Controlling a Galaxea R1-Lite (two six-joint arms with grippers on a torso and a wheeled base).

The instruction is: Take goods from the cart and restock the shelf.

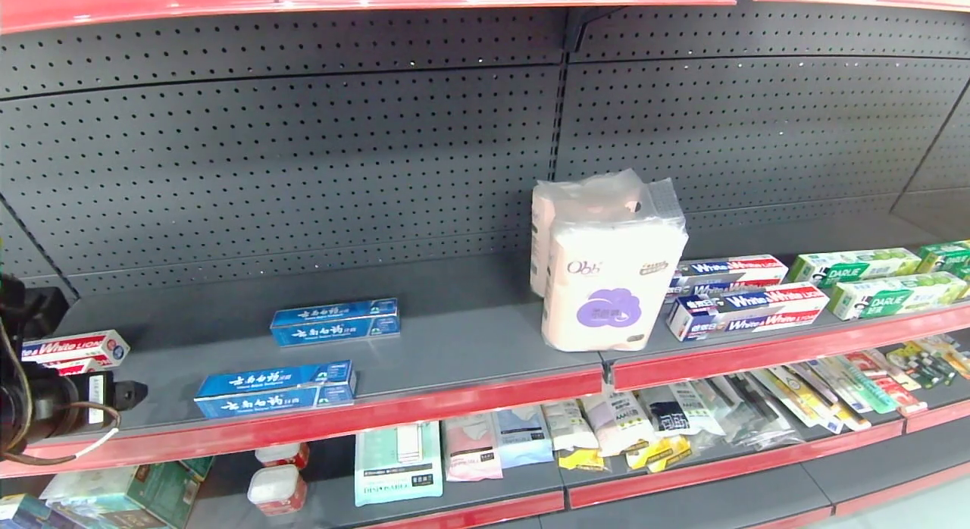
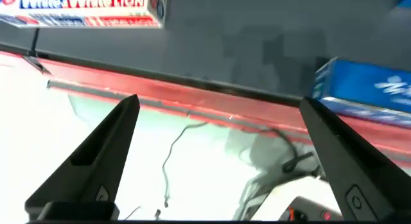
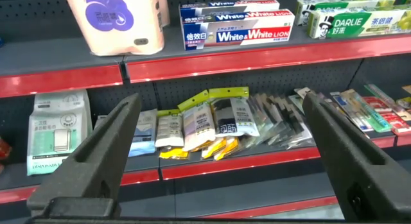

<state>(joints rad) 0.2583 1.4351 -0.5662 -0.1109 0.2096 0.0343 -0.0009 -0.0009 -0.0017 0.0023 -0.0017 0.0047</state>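
Dark perforated back panel [image 1: 303, 150], slotted upright [image 1: 562, 97] between bays; grey shelf [image 1: 455, 339], red front strip [image 1: 455, 399]; pale floor [image 1: 932, 514] lower right.

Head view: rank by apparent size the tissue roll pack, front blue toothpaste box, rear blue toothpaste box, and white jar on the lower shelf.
1. tissue roll pack, clearly largest.
2. front blue toothpaste box and rear blue toothpaste box: front looks slightly bigger but sits nearer, so unranked.
3. white jar, smallest.

Wide bare stretch of shelf board [image 1: 462, 324] between the blue toothpaste boxes [image 1: 335, 321] and the tissue pack [image 1: 610, 271], open from the front. Right of the pack, white toothpaste cartons [image 1: 746, 305] sit packed close, blocking that side.
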